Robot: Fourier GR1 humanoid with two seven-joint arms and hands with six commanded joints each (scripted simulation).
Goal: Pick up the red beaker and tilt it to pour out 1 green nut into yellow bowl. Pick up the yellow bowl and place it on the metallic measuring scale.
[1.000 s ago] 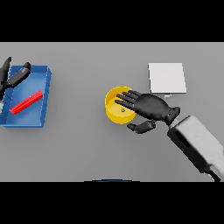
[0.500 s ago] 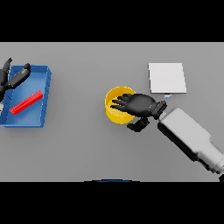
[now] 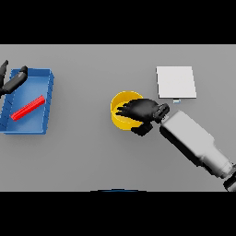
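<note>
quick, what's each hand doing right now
Left hand: open, over the blue tray's corner, holding nothing.
Right hand: over the yellow bowl; grip cannot be told.

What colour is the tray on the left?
Blue tray, seen in the head view.

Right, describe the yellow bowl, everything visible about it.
The yellow bowl is a round, plain yellow dish with a thick rim and low wall, sitting upright on the grey table near the middle, down and left of the pale square scale. The right hand lies over its right half, fingers reaching across the opening, thumb beside its outer wall, hiding most of the inside. No contents can be made out in the part that shows.
</note>
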